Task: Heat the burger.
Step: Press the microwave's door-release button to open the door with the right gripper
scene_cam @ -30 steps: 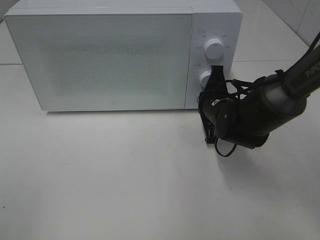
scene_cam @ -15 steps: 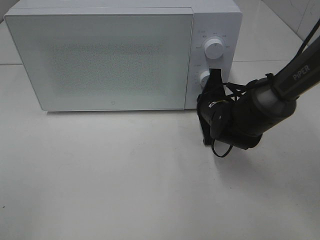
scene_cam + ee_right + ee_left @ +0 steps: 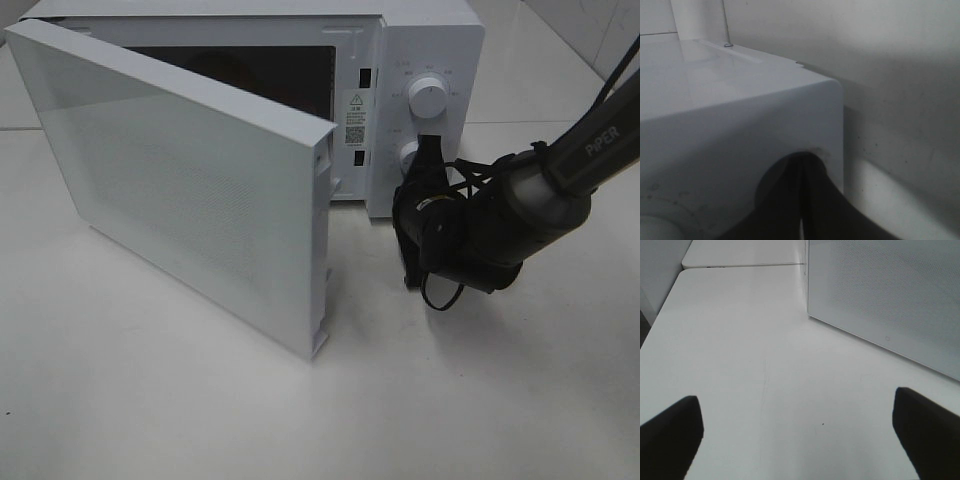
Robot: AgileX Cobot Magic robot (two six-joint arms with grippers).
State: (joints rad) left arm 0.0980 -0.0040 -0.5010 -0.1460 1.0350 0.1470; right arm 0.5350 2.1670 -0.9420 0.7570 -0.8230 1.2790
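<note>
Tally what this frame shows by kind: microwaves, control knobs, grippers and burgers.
microwave: 1, with its door swung open
knobs: 2, the upper knob and the lower knob
grippers: 2, the right gripper at the lower knob and the left gripper over the bare table
burger: 0 in view
Total: 5

The high camera is looking steeply down at the microwave point(image 3: 425, 45) and the table point(image 3: 200, 420) from the front. The left wrist camera is facing low across the table toward the door point(image 3: 885, 290), which the high view is also showing. The right wrist camera is sitting very close to the microwave's corner.
</note>
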